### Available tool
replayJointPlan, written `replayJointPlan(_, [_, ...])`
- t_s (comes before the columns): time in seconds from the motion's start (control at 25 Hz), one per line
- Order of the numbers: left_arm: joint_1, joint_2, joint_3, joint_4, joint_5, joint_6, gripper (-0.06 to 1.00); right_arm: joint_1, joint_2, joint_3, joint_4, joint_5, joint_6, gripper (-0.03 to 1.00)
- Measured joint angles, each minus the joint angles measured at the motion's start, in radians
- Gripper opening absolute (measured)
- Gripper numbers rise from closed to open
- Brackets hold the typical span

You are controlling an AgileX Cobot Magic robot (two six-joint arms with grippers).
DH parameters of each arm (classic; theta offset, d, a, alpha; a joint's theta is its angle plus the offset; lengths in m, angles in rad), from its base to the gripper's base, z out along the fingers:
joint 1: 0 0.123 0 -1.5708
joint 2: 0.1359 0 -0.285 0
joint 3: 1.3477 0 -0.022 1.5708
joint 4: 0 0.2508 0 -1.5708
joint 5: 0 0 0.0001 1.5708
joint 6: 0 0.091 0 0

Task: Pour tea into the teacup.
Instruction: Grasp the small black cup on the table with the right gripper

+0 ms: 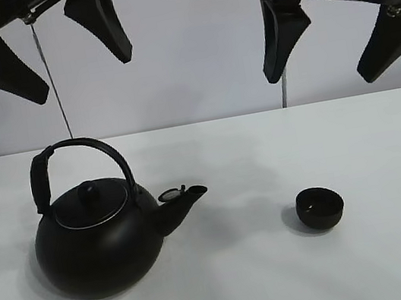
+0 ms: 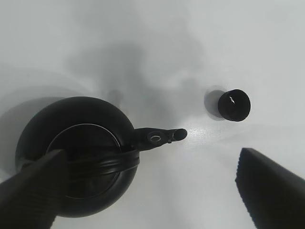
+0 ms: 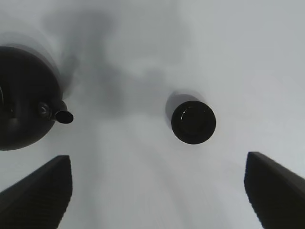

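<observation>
A big round black kettle (image 1: 96,240) with an arched handle stands on the white table at the left, its spout (image 1: 182,203) pointing right. The small matte-black teacup (image 1: 319,208) stands upright to its right, a gap apart. My left gripper (image 1: 45,49) hangs open and empty high above the kettle. My right gripper (image 1: 332,39) hangs open and empty high above the teacup. The left wrist view shows the kettle (image 2: 76,155) below the fingers and the teacup (image 2: 234,105) beyond the spout. The right wrist view shows the teacup (image 3: 193,123) and the kettle (image 3: 24,98).
The white table (image 1: 283,275) runs to a plain pale wall behind. Two thin rods (image 1: 51,75) rise behind the table's far edge.
</observation>
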Motion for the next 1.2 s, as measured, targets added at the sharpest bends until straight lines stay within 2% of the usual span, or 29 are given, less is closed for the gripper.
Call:
replayJointPlan(0.24, [0.0,0.0,0.0,0.0,0.0,0.0,0.68,0.0,0.0,0.0,-0.018,0.006,-0.018,0.66])
replayJointPlan(0.44, [0.0,0.0,0.0,0.0,0.0,0.0,0.68,0.0,0.0,0.086,-0.136,-0.006,-0.054,0.64])
replayJointPlan(0.64, [0.0,0.0,0.0,0.0,0.0,0.0,0.68,0.0,0.0,0.246,-0.187,-0.152,-0.055,0.64])
replayJointPlan(0.8, [0.0,0.0,0.0,0.0,0.0,0.0,0.68,0.0,0.013,0.283,-0.192,-0.269,-0.062,0.64])
replayJointPlan(1.04, [0.0,0.0,0.0,0.0,0.0,0.0,0.68,0.0,0.129,0.283,-0.185,-0.338,-0.146,0.64])
replayJointPlan(1.2, [0.0,0.0,0.0,0.0,0.0,0.0,0.68,0.0,0.195,0.251,-0.172,-0.343,-0.188,0.64])
